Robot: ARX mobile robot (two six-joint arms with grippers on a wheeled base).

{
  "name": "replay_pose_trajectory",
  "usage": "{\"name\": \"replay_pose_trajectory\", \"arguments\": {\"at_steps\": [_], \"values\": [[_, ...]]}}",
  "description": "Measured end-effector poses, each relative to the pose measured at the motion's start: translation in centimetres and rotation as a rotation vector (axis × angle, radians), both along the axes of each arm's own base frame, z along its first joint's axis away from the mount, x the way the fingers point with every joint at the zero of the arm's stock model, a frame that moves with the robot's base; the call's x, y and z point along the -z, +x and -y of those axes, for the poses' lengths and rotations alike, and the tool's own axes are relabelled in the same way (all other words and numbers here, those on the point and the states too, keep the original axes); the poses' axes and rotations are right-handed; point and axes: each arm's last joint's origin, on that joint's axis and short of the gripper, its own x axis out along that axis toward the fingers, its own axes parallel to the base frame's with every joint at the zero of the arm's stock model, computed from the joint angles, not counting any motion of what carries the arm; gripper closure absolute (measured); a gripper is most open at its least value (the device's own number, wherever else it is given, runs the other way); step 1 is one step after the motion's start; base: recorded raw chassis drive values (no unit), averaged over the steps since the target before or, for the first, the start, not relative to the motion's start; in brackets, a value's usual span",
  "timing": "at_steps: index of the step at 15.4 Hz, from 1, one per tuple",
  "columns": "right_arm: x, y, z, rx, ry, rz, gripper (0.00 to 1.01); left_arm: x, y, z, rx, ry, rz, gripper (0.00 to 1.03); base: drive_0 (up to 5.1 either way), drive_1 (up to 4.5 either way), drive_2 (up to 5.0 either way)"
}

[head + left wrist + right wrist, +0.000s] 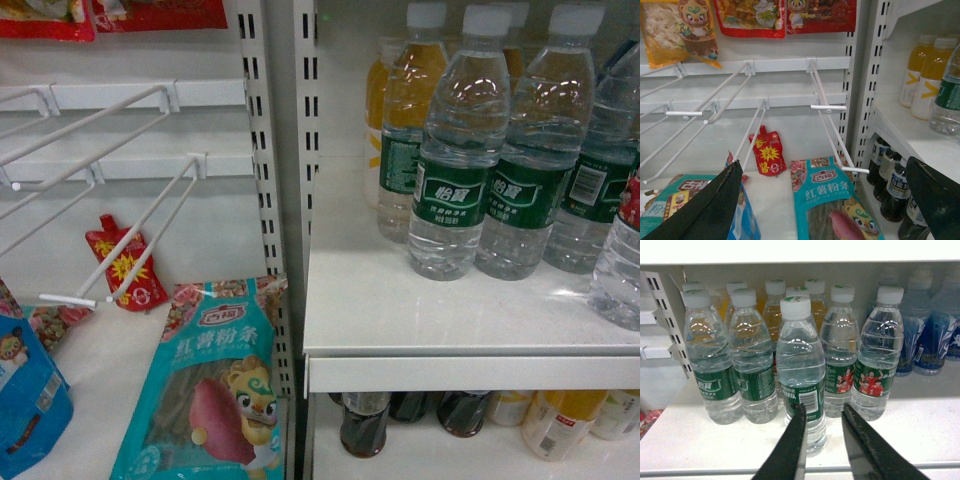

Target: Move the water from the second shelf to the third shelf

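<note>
Several clear water bottles with green labels stand in a cluster on a white shelf (920,430). The frontmost water bottle (801,375) shows a white barcode and stands apart from the row, towards the shelf's front edge. My right gripper (823,410) is open just in front of this bottle, its left finger overlapping the bottle's lower part and its right finger off to the bottle's right. It grips nothing. In the head view the water bottles (460,150) stand at the upper right, and neither gripper shows. My left gripper (823,165) is open and empty over the snack bay.
Orange juice bottles (774,315) stand behind the water and blue-labelled bottles (930,340) to its right. Dark cola bottles (364,420) and juice fill the shelf below. The left bay holds white wire hooks (120,130), a teal noodle bag (215,390) and a red pouch (125,262). A perforated upright (268,200) divides the bays.
</note>
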Motion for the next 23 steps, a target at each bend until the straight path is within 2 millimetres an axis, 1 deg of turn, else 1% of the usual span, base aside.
{"name": "replay_pose_trajectory", "arguments": {"at_steps": [1, 2, 3, 5, 8, 10, 13, 16, 17, 18, 19, 20, 23], "values": [[-0.1, -1.5, 0.0, 0.000, 0.000, 0.013, 0.87, 0.0, 0.0, 0.0, 0.000, 0.000, 0.000, 0.05, 0.0, 0.00, 0.0], [0.0, -2.4, 0.0, 0.000, -0.001, 0.058, 1.00, 0.0, 0.0, 0.0, 0.000, 0.000, 0.000, 0.05, 0.0, 0.00, 0.0], [0.2, -2.7, 0.0, 0.000, -0.004, 0.069, 1.00, 0.0, 0.0, 0.0, 0.000, 0.000, 0.000, 0.05, 0.0, 0.00, 0.0], [1.9, -3.1, 0.0, 0.000, -0.004, 0.035, 0.99, 0.0, 0.0, 0.0, 0.000, 0.000, 0.000, 0.05, 0.0, 0.00, 0.0], [2.5, -3.8, 0.0, 0.000, -0.004, 0.055, 0.99, 0.0, 0.0, 0.0, 0.000, 0.000, 0.000, 0.05, 0.0, 0.00, 0.0], [3.3, -4.1, 0.0, 0.000, -0.004, 0.040, 0.99, 0.0, 0.0, 0.0, 0.000, 0.000, 0.000, 0.05, 0.0, 0.00, 0.0], [3.6, -4.5, 0.0, 0.000, -0.004, 0.053, 0.99, 0.0, 0.0, 0.0, 0.000, 0.000, 0.000, 0.05, 0.0, 0.00, 0.0], [4.4, -4.8, 0.0, 0.000, -0.005, 0.057, 0.99, 0.0, 0.0, 0.0, 0.000, 0.000, 0.000, 0.05, 0.0, 0.00, 0.0], [4.5, -5.1, 0.0, 0.000, -0.004, 0.047, 0.99, 0.0, 0.0, 0.0, 0.000, 0.000, 0.000, 0.05, 0.0, 0.00, 0.0], [4.9, -5.8, 0.0, 0.002, -0.005, 0.023, 0.99, 0.0, 0.0, 0.0, -0.001, 0.000, 0.000, 0.05, 0.0, 0.00, 0.0], [4.4, -6.0, 0.0, 0.001, -0.004, 0.074, 0.99, 0.0, 0.0, 0.0, 0.000, 0.000, 0.000, 0.05, 0.0, 0.00, 0.0], [4.7, -5.9, 0.0, 0.002, -0.005, 0.046, 0.99, 0.0, 0.0, 0.0, 0.000, 0.000, 0.000, 0.05, 0.0, 0.00, 0.0], [4.6, -5.9, 0.0, 0.002, -0.004, 0.058, 0.99, 0.0, 0.0, 0.0, 0.000, 0.000, 0.003, 0.05, 0.0, 0.00, 0.0]]}}
